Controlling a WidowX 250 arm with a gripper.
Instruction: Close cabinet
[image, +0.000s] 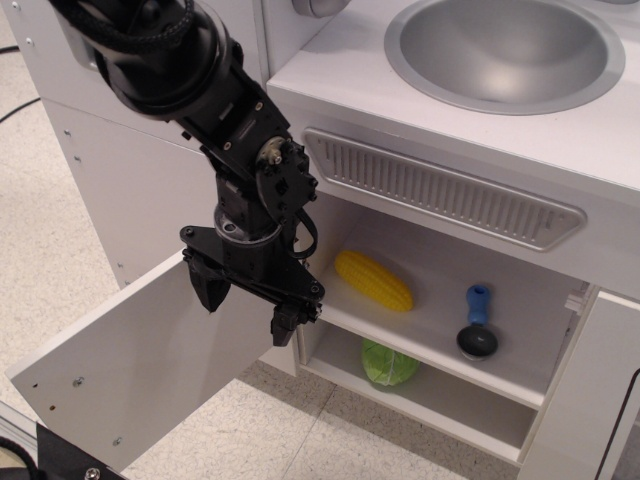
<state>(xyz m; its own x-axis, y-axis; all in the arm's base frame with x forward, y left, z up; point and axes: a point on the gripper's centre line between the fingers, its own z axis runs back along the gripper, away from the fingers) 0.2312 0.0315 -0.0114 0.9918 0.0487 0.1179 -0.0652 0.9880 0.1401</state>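
While swung wide, cabinet door just beneath the spread tool

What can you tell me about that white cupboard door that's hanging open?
The cupboard door is a wide, flat white panel, smooth like painted board, with a few small screws on its inner face. It is swung wide open, out to the left of the cabinet, leaving the shelf exposed. The gripper hangs in front of its upper edge with its black fingers spread; whether they touch the door cannot be told.
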